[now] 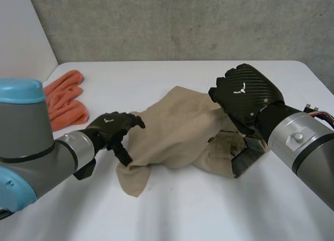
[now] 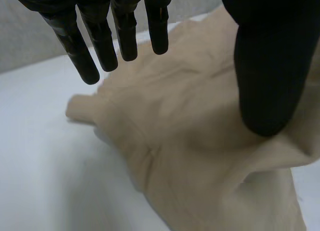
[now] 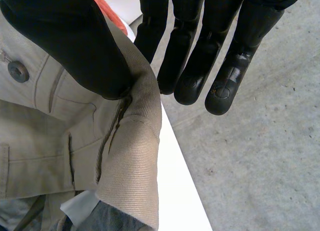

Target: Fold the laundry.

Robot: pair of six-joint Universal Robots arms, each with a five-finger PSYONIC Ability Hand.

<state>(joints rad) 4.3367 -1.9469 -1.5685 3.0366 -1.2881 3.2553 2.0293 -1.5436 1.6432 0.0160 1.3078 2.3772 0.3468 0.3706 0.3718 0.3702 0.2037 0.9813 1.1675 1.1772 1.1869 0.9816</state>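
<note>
The beige trousers (image 1: 177, 131) were found crumpled in the middle of the table (image 1: 209, 215), well apart from an orange cloth (image 1: 65, 101) at the far left. The left hand (image 1: 110, 127) was set at the trousers' left edge. The left thumb (image 2: 265, 76) was pressed down on the fabric, while the left fingers (image 2: 125, 36) were held straight and spread just above it, so nothing was gripped there. The right hand (image 1: 244, 95) was raised at the right side, and the waistband (image 3: 132, 156), near the button (image 3: 18, 70), was pinched between the right thumb (image 3: 75, 46) and the straight right fingers (image 3: 190, 56).

The pinch was judged shallow, since the band was caught close to its rim. With a sharp lift it could be lost, and the trousers would drop back in a heap. The left edge was pinned by one thumb only, so a pull from the right could drag the whole bundle across the table rather than spread it. The legs were seen bunched and overlapped, and creases would be fixed in by any fold made before flattening.
</note>
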